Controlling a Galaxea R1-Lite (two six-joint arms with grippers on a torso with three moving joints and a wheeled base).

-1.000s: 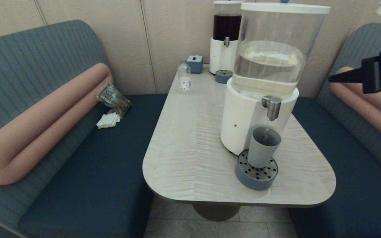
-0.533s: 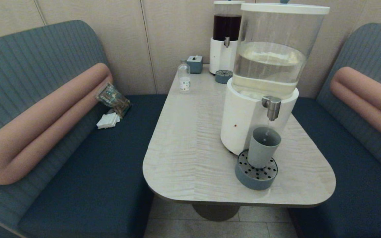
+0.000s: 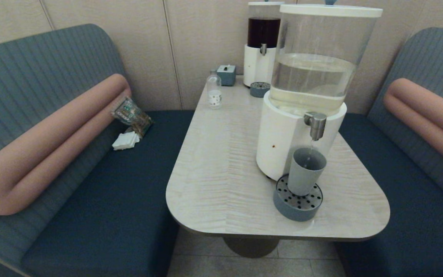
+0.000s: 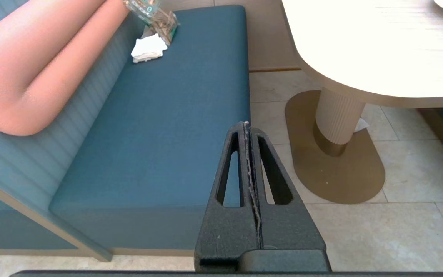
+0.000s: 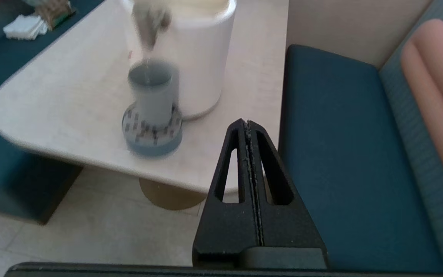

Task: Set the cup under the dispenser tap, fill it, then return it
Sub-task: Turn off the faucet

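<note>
- We find the right gripper (image 5: 247, 124) with its two black fingers pressed flat together and nothing between them; it hangs off the table's near right side, above the dark blue bench seat (image 5: 344, 154), well apart from the cup.
- We see the left gripper (image 4: 245, 125) likewise closed on nothing, parked low over the floor tiles beside the left bench seat (image 4: 160, 127), away from the table's pedestal foot (image 4: 335, 161).
- Neither gripper shows in our head view.
- The cup (image 3: 306, 171) stands upright on the low round drip tray (image 3: 283, 206), on its perforated metal top, directly beneath the dispenser tap (image 3: 316, 125).
- We can make out a thin stream of liquid falling from the spout into the cup's open mouth.
- The tap belongs to the large dispenser (image 3: 279, 142), whose white base sits on the table (image 3: 221, 161) just behind the tray; its clear tank is partly filled with clear liquid.
- From the right wrist view the cup (image 5: 153, 96) and tray (image 5: 150, 144) appear blurred, with the white base just behind them.
- Farther back on the table we see a smaller dispenser with dark red liquid (image 3: 262, 46), its own small tray (image 3: 260, 89) in front of it, a small clear bottle (image 3: 214, 91) and a grey-blue box (image 3: 227, 74).
- On the left bench seat lie a snack packet (image 3: 131, 114) and a folded white napkin (image 3: 125, 140), touching or nearly touching each other, by the salmon-coloured bolster (image 3: 48, 142).
</note>
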